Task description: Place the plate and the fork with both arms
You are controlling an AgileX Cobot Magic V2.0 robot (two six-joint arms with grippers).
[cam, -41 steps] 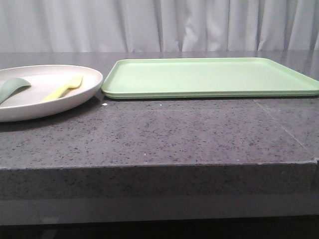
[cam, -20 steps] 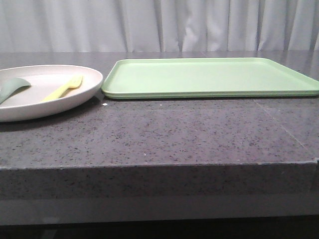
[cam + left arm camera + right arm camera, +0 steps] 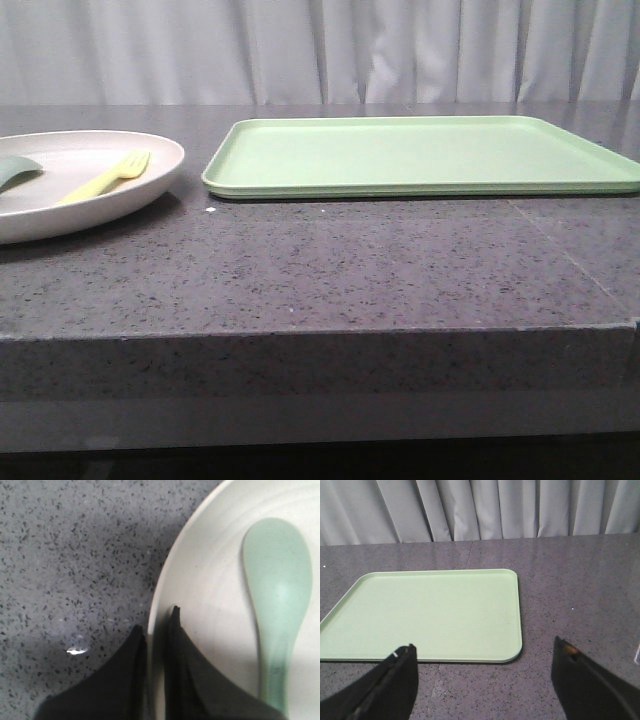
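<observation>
The cream-white plate (image 3: 150, 185) lies at the far left of the table, partly cut off by the frame edge. The pale-yellow fork (image 3: 105, 177) lies inside it. In the left wrist view my left gripper (image 3: 156, 620) is shut on the plate's (image 3: 210, 580) rim, one finger outside on the table side and one inside. My right gripper (image 3: 484, 645) is open and empty, above the table near a corner of the light-green tray (image 3: 430, 612). Neither gripper shows in the front view.
A pale grey-green spoon (image 3: 15, 168) (image 3: 277, 580) lies in the plate beside the fork and shows close to my left fingers. The flat rectangular tray (image 3: 420, 155) lies right of the plate. Grey curtains hang behind the speckled stone table (image 3: 350, 270).
The plate, with the fork and spoon in it, has slid to the left, away from the tray; a gap has opened between them.
</observation>
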